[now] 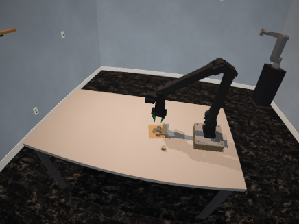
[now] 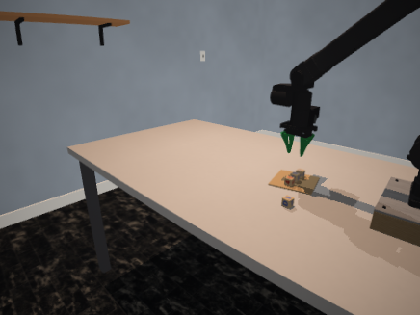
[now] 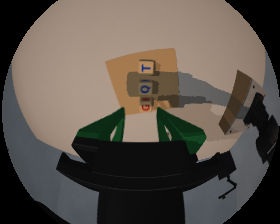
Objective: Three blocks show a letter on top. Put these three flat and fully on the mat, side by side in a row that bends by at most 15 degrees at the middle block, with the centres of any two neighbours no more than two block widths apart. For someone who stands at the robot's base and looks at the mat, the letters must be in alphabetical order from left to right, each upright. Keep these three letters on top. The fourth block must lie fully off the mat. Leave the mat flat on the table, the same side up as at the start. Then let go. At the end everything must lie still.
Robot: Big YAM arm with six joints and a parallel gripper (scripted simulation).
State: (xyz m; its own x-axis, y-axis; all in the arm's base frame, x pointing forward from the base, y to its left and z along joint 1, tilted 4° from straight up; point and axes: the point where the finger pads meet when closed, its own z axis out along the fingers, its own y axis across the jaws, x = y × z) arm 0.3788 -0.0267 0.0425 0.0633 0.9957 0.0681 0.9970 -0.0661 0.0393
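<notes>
A tan mat (image 1: 158, 131) lies on the table in front of the robot base. Three blocks stand on it in a close row; in the wrist view they read T (image 3: 146, 67), Q (image 3: 145, 87) and a red letter (image 3: 145, 105) that I cannot read. The row also shows in the exterior view (image 2: 297, 176). A fourth block (image 1: 164, 148) with a blue mark lies off the mat on the bare table, and it shows in the exterior view too (image 2: 288, 202). My gripper (image 1: 158, 118) hangs above the mat, well clear of the blocks, its green fingers (image 2: 295, 147) apart with nothing between them.
The robot's base block (image 1: 209, 138) stands on the table right of the mat. The arm's shadow falls across the mat and the table towards the base. A second, grey arm on a dark pedestal (image 1: 271, 77) stands off the table.
</notes>
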